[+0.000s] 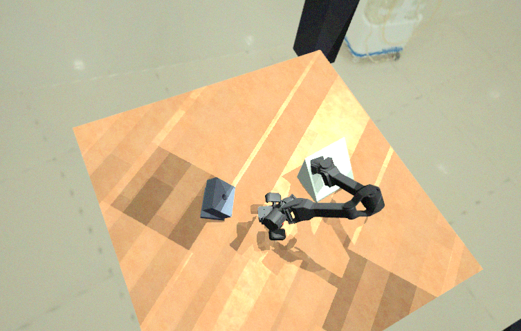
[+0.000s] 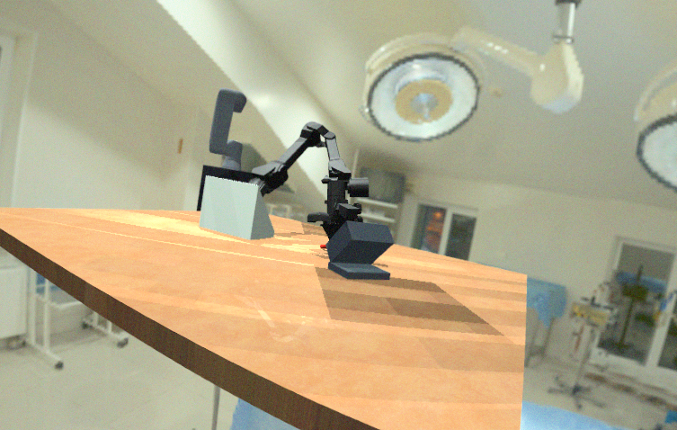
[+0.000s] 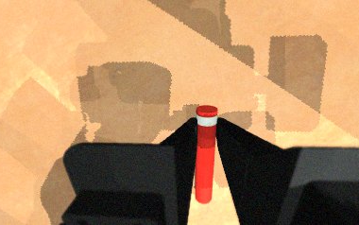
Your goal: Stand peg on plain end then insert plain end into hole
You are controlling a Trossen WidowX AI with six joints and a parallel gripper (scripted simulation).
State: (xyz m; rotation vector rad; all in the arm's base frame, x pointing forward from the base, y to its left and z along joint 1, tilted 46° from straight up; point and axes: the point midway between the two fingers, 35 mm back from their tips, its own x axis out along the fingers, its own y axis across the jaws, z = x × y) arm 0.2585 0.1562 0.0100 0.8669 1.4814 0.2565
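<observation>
The red peg (image 3: 205,161) with a white band (image 3: 206,121) near its far end sits between my two dark fingers in the wrist view. My gripper (image 3: 206,124) (image 1: 268,214) (image 2: 328,230) is shut on the red peg, low over the wooden table (image 1: 196,135). In the exterior view only a small red tip of the peg (image 2: 323,246) shows beside the panel. The blue-grey sloped panel (image 1: 218,199) (image 2: 360,243) stands just left of the gripper in the top view, and its round hole (image 1: 224,197) faces the arm. I cannot tell whether the peg touches the table.
The arm's white-grey base block (image 1: 338,158) (image 2: 228,209) stands behind the gripper on the table. A dark pillar (image 1: 322,24) stands past the table's far corner. Table edges lie far from the gripper on all sides.
</observation>
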